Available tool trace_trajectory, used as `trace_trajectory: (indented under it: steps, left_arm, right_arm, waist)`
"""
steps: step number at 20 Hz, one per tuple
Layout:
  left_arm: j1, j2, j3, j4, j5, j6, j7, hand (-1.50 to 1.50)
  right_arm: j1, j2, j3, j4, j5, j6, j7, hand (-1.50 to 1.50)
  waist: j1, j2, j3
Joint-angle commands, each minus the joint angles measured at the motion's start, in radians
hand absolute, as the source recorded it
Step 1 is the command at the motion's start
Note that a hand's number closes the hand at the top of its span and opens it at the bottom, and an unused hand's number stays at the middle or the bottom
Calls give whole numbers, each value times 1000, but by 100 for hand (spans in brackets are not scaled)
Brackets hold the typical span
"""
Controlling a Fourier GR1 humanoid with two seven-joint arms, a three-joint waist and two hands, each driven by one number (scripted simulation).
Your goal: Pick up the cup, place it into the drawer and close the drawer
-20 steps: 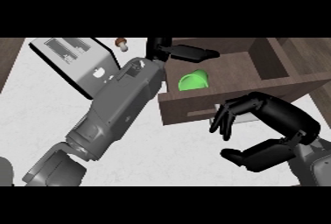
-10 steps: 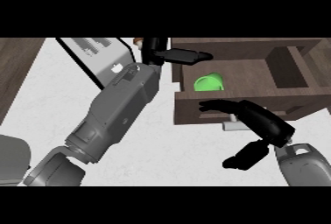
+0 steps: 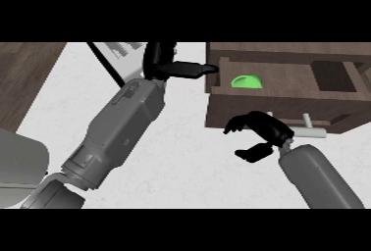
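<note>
White counter (image 3: pixel 181 162); green cup (image 3: pixel 246 82) inside open drawer (image 3: pixel 290 105); right hand (image 3: pixel 261 128) curled empty; left hand (image 3: pixel 168 63) fingers straight.

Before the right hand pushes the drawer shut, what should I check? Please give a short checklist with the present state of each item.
1. Cup is inside the drawer: ok, it shows green in the open compartment.
2. Cup sits low enough to pass under the cabinet: cannot tell from this view.
3. Left hand is out of the drawer's path: not ok, its fingers reach to the drawer's left corner.
4. Left hand has let go of the cup: ok, it is apart from the cup.
5. Right hand is at the drawer front: ok, curled fingers are over the front panel beside the handle.
6. Drawer shut: not ok, it stands open.
</note>
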Motion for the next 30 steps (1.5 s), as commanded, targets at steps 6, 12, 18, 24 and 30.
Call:
trace_trajectory:
  steps: [6,12,18,24,30]
  left_arm:
    - [142,98,-4,-110,10,-113,27,-150]
    - [173,112,-12,-173,9,-113,48,-150]
    - [219,132,-26,-198,7,-162,50,-150]
    - [235,158,-31,-230,14,-206,72,-150]
    - [254,164,-26,-241,26,-228,78,-150]
  right_arm:
    - [-221,11,-145,450,17,-162,-266,150]
    - [-404,-43,-271,597,-27,-203,-294,150]
    - [-512,-93,-350,640,-83,-186,-221,150]
    - [-497,-155,-373,625,-116,-135,-249,150]
    - [-503,-173,-390,590,-153,-88,-233,150]
  waist:
    - [63,15,3]
    - [101,23,4]
    - [132,34,3]
    - [150,38,3]
    - [165,41,1]
